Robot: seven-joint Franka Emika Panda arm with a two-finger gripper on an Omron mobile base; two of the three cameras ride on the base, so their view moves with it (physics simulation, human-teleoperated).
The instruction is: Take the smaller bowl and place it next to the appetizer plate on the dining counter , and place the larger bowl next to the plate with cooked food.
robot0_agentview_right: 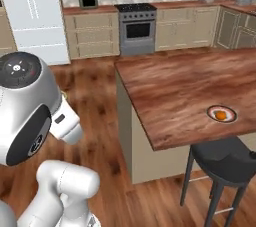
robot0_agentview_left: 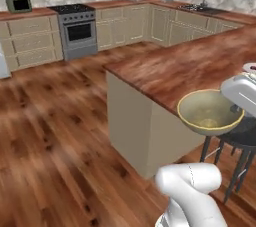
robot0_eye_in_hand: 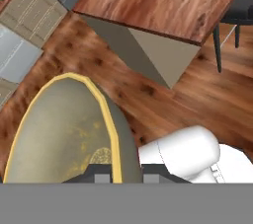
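Clamped on the thin rim of the bowl, the tool has one dark tip inside the wall and one outside, jaws drawn together on it. Seen from the hand, the bowl is round, its inside a dull olive-cream with yellowish speckles, edged by a bright yellow lip.

From the left base camera the bowl hangs in the air, tilted, by the near edge of the worktop and above a stool with a dark round seat and thin dark legs.

That worktop is a long slab of glossy reddish-brown wood grain on a plain beige base with a sharp square corner. On it, in the right base view, lies the plate: small, round, dark-rimmed, pale in the middle, with an orange bit of food on it. It sits near the front edge, above the stool.

Underfoot, the floor is polished brown planks. Along the far wall stand beige cabinets, a steel stove with a black oven window, and a white fridge.
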